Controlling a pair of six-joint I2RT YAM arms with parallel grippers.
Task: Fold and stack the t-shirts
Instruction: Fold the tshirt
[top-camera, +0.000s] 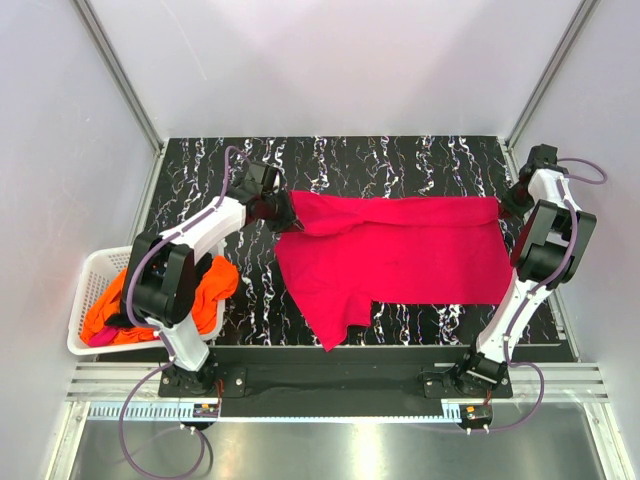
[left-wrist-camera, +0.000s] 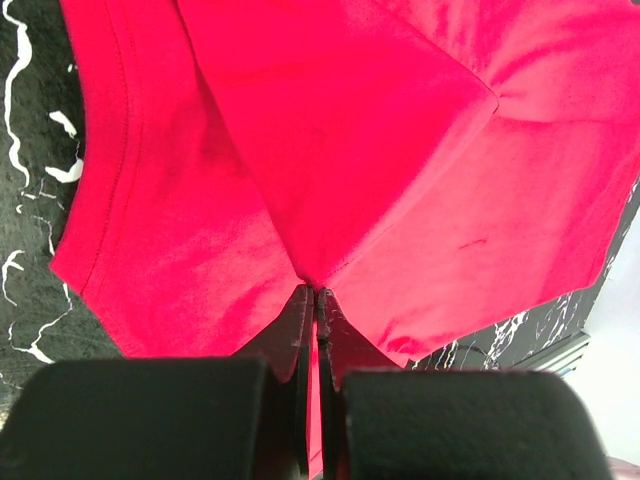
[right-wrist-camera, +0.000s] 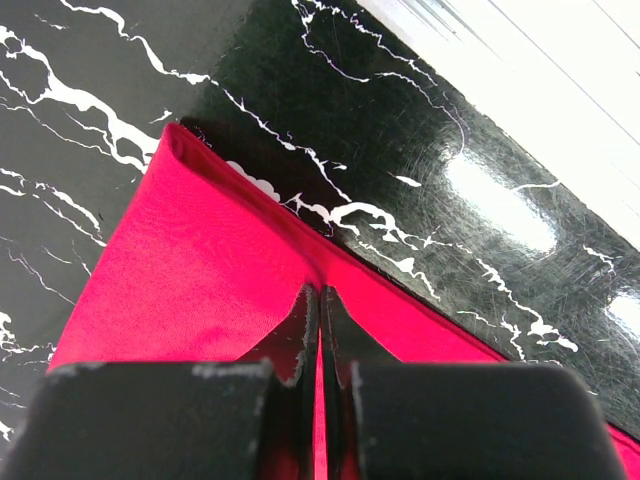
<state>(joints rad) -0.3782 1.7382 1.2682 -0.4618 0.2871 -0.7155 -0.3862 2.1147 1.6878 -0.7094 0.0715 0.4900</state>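
**A:** Early days, I'd say. The soft magenta-red cloth t-shirt (top-camera: 400, 250) lies spread across the middle of the overhead view. It's mostly flat, with no finished fold that I'd count and no stack anywhere.

**B:** Agreed. Its top edge is pulled into a near-straight line from left of centre out to the right. One flap trails toward bottom centre, and the cloth bunches at the upper-left corner.

**A:** That's where the left gripper (top-camera: 283, 213) sits, jaws pinched tight on that corner. Its wrist view shows red cloth fanning out from the closed tips.

**B:** And the right gripper (top-camera: 503, 208), at the right of frame, is clamped on the opposite edge. There's a thin hem between its fingers, and the edge looks doubled over there.

**A:** So shirt one is already being folded, by my reading. The folding has only begun.

**B:** Plenty left, too. Crumpled orange t-shirts (top-camera: 218, 283) and a scrap of pink spill from the white slatted plastic basket (top-camera: 88, 295) at lower left. It sits beside the black marbled tabletop (top-camera: 400, 160).
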